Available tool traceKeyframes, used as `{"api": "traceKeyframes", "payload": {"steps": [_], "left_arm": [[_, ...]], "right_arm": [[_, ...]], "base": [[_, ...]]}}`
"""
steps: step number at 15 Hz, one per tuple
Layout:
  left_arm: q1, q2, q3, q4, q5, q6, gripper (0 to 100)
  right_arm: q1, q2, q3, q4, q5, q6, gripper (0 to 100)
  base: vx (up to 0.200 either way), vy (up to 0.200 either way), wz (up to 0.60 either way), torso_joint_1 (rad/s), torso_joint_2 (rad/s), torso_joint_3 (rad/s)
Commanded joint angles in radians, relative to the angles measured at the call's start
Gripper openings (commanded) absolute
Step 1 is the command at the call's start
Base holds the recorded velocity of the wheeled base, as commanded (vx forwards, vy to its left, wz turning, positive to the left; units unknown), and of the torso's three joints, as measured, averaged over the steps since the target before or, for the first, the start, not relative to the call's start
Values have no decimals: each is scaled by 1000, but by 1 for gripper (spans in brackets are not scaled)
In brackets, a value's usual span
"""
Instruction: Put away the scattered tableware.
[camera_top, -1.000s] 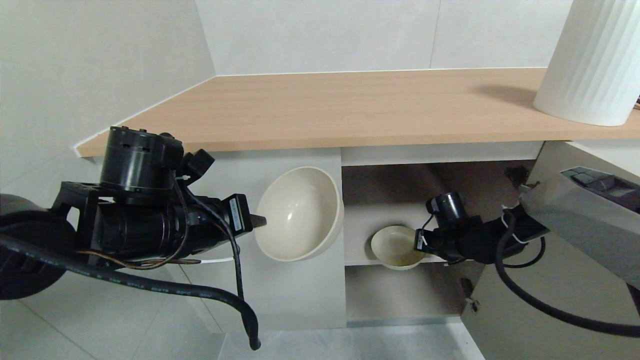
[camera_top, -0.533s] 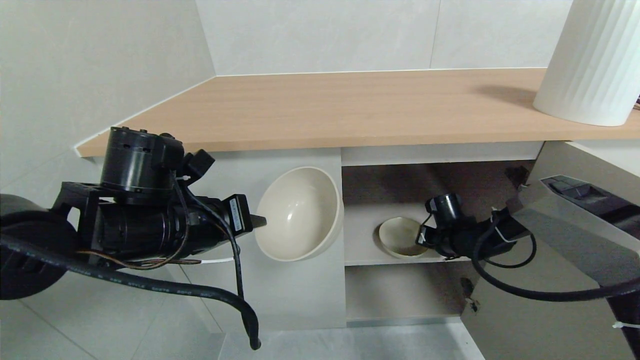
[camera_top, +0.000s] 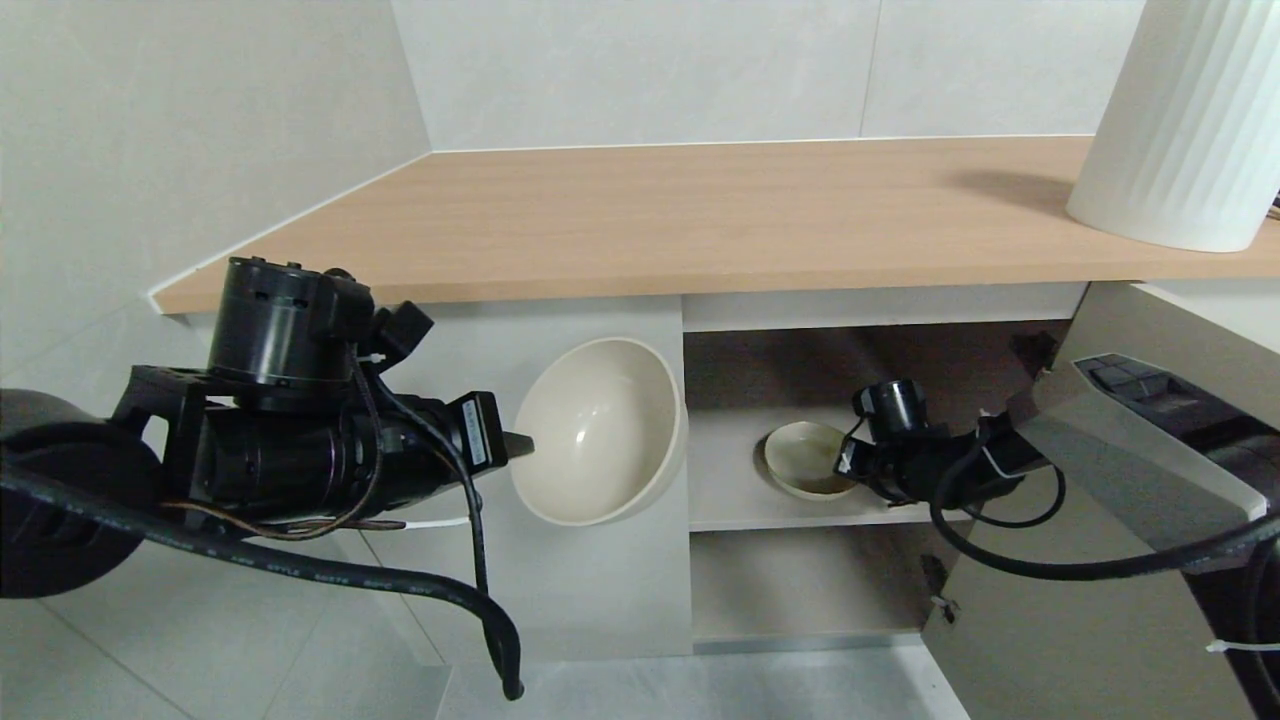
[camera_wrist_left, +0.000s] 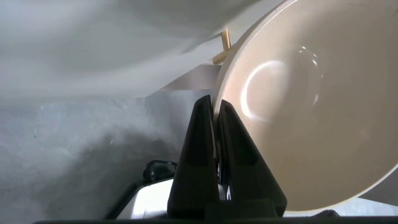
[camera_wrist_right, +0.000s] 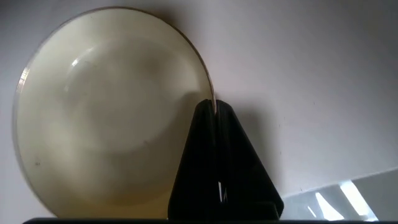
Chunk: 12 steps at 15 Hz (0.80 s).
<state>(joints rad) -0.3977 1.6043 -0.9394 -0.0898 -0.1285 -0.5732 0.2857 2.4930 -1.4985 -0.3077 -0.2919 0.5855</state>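
Small bowl (camera_top: 803, 460) pinched by right end effector (camera_top: 847, 466); large bowl (camera_top: 600, 435) by left end effector (camera_top: 525, 443).

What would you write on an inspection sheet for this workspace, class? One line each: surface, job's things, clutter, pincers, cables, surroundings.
Surface: wooden countertop above an open cabinet with a shelf.
Job's things: large bowl held on edge before the closed panel; small bowl at the shelf.
Clutter: white ribbed container on the countertop's right end.
Pincers: left pincer shut on the large bowl's rim; right pincer shut on the small bowl's rim.
Cables: left cable hangs below its arm; right cable loops under its arm.
Surroundings: tiled wall, tiled floor, open cabinet door at right.
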Motion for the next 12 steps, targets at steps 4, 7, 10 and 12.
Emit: {"api": "traceKeyframes", "payload": {"steps": [4,7,10,12], "left_arm": [[-1,16,1,-2,3,3,0],[-43,46,10,5,21,4,0],[-96,117,14,50,89,32,0],[-139,186,16,56,173,32,0]], "right_arm": [[0,-11,1,-2,-6,2,100],[4,-112,86,2,16,11,100],[32,-299,244,4,191,0,100],[81,-451,362,4,316,-59,100]], "base": [[0,0,0,0,0,0],[0,0,0,0,0,0],[0,0,0,0,0,0],[0,0,0,0,0,0]]}}
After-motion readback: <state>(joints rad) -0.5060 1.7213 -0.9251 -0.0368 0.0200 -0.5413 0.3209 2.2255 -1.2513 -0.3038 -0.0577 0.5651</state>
